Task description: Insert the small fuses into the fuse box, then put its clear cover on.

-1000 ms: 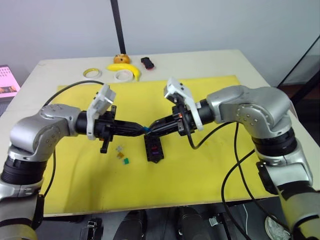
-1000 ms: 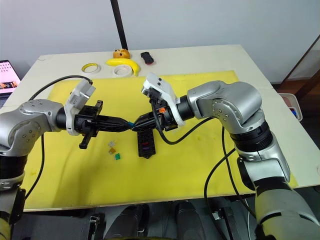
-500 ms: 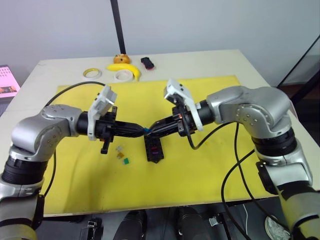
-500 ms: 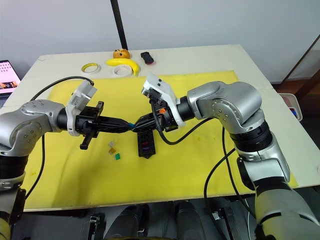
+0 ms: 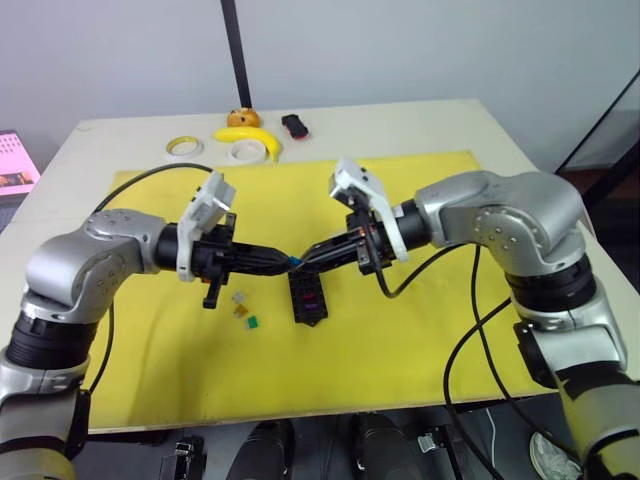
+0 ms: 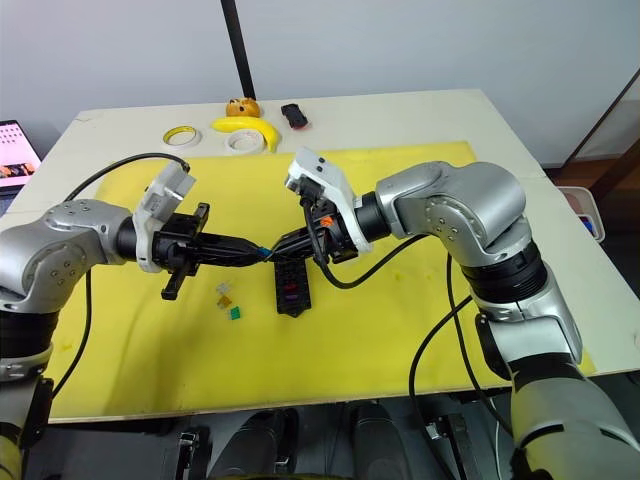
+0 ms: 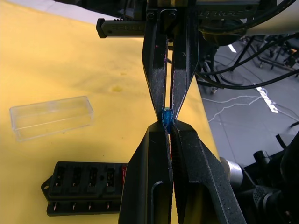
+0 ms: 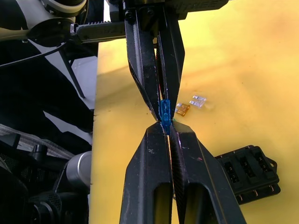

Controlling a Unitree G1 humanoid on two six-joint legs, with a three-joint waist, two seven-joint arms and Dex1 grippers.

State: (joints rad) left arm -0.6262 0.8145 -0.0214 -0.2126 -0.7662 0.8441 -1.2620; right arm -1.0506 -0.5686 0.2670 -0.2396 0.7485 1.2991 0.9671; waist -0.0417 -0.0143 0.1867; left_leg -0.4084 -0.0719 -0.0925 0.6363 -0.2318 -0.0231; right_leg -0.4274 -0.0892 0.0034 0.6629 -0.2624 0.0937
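Note:
My left gripper [image 5: 286,262] and right gripper [image 5: 303,257] meet tip to tip well above the yellow mat [image 5: 420,340]. Both are shut on one blue fuse [image 7: 166,115], which is pinched where the two pairs of fingertips touch. The black fuse box [image 5: 308,297] lies on the mat directly below them, with a red and a purple fuse in its slots. A grey fuse [image 5: 238,297], a yellow fuse [image 5: 241,312] and a green fuse [image 5: 253,321] lie loose just to its left. In the left wrist view the clear cover [image 7: 50,116] lies flat on the mat beside the fuse box [image 7: 84,186].
At the table's back edge are a banana [image 5: 250,138], two tape rolls [image 5: 183,146] [image 5: 242,150], a small orange object [image 5: 238,117] and a small black-and-red object [image 5: 294,125]. Black cables hang from both arms. The mat's front edge is bare.

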